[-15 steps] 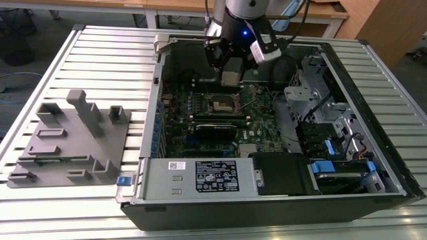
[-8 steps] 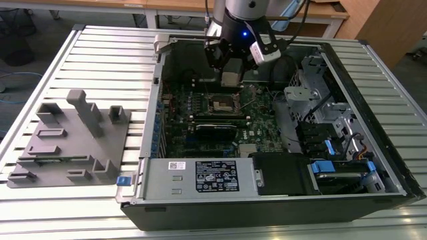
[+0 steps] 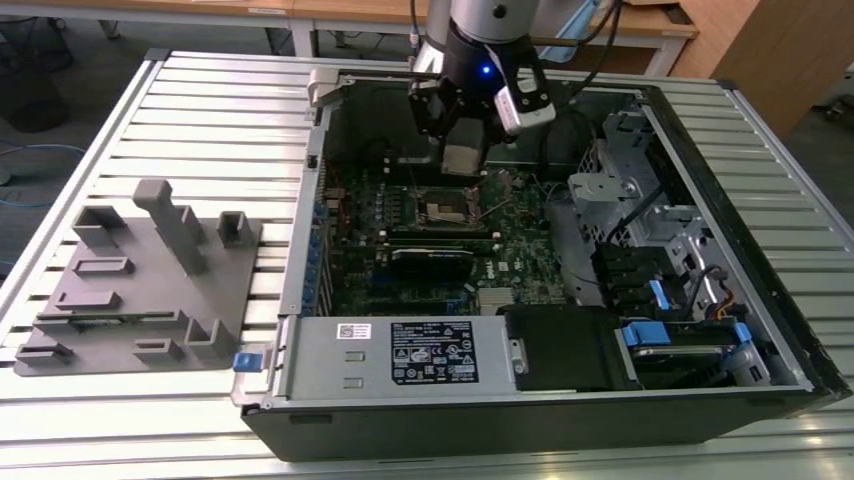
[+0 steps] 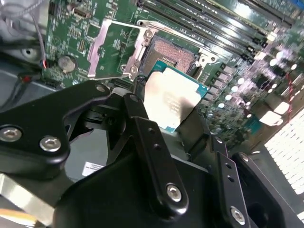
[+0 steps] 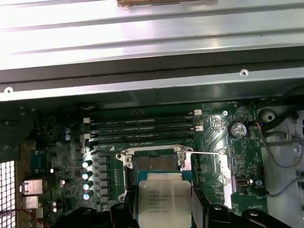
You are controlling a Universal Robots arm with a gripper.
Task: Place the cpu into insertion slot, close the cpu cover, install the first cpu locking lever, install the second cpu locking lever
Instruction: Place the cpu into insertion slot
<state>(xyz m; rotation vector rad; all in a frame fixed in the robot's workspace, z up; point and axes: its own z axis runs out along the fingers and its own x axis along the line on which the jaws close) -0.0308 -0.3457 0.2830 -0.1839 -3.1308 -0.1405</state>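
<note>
Cpu (image 4: 173, 100) between fingers (image 4: 138, 118) of gripper (image 4: 167, 121), near open insertion slot (image 4: 172, 51).

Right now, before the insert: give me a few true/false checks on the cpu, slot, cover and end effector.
1. The end effector grips the cpu. True.
2. The cpu is seated in the insertion slot. False: the slot's pin field is bare in both wrist views, and the cpu is held off the board near it.
3. The cpu cover is shut over the slot. False: it is swung open and stands beside the slot.
4. The computer case lies on its side with its interior exposed. True.
5. The grey fixture sits to the exterior view's right of the case. False: it sits to the left.
</note>
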